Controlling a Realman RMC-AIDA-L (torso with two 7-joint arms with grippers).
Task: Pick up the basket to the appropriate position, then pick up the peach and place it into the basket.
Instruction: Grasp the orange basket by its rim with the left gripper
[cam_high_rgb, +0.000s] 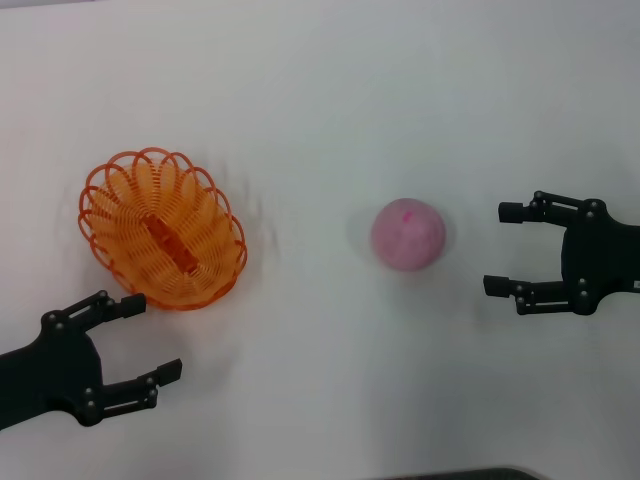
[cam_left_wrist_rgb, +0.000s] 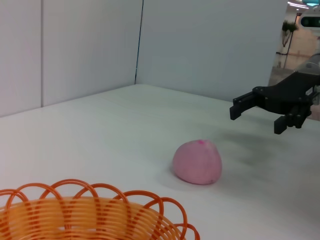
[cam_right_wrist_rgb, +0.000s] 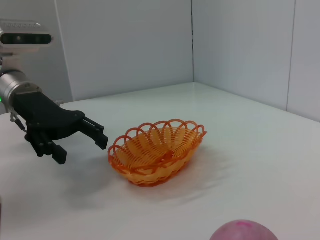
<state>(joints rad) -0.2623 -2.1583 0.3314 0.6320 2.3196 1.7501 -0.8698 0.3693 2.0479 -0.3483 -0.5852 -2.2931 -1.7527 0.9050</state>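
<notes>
From the head view, the basket (cam_high_rgb: 163, 230) lies toward the left edge of the white surface (cam_high_rgb: 330, 90), the left gripper (cam_high_rgb: 140, 338) just beside its near rim, fingers spread; a careless close could slip off the thin loops or tip it. The peach (cam_high_rgb: 408, 234), round and likely to roll if nudged, sits mid-surface, the right gripper (cam_high_rgb: 505, 248) near it with fingers spread. The left wrist view shows the peach's pale-pink fuzz. The right wrist view shows the basket's shallow orange oval with scalloped rim, empty.

Basket (cam_high_rgb: 163, 229) glossy orange plastic loops, peach (cam_high_rgb: 407, 234) matt fuzzy pink, table (cam_high_rgb: 330, 90) matt smooth white.
</notes>
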